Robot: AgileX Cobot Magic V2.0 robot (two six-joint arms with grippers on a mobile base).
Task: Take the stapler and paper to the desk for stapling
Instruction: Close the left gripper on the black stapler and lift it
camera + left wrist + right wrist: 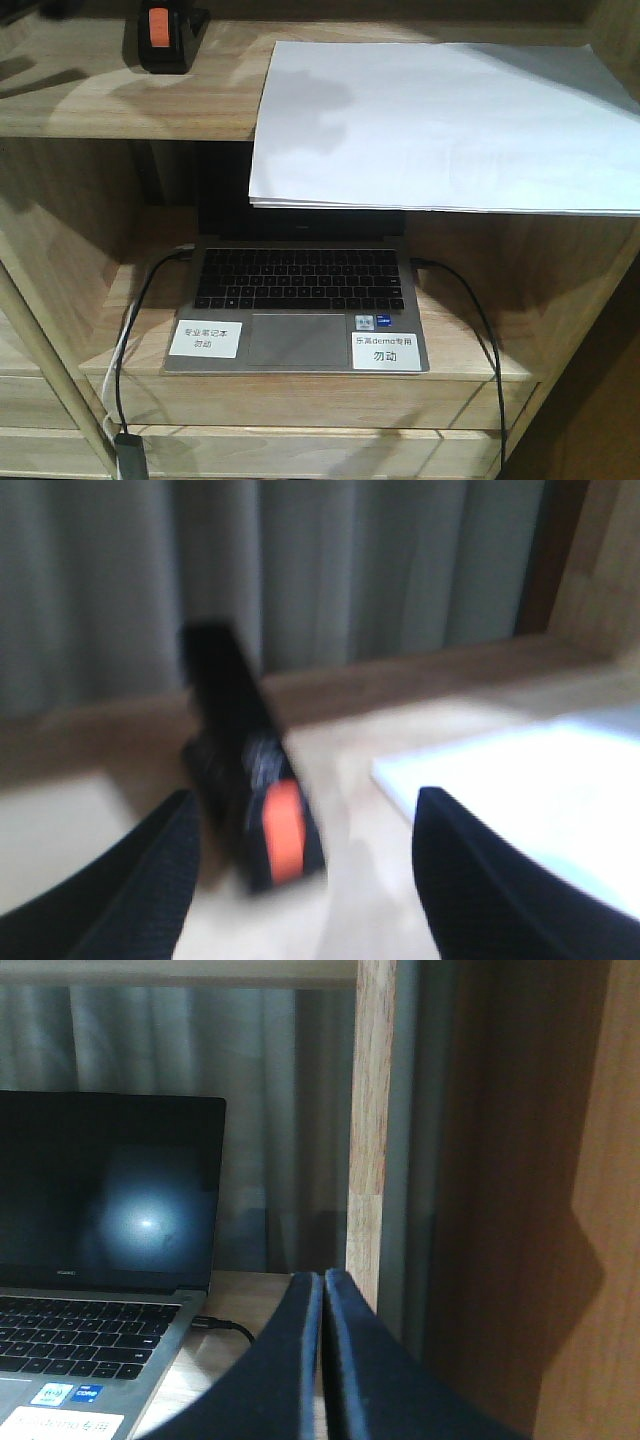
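The left end effector (305,805) has dark, smooth fingers spread wide, empty; the small black stapler with an orange-red patch (250,780) lies just ahead between them, toward the left end of the grainy light-wood upper shelf (80,95). The thin white paper stack (440,120) overhangs that shelf's front edge. The right end effector (322,1282), fingers pressed together, empty, sits below beside a grey laptop (300,340).

The upper shelf (120,100) carries the stapler (165,35) ahead of the left hand (307,810), the paper (440,120) to its right; a laptop (300,290) lies below.
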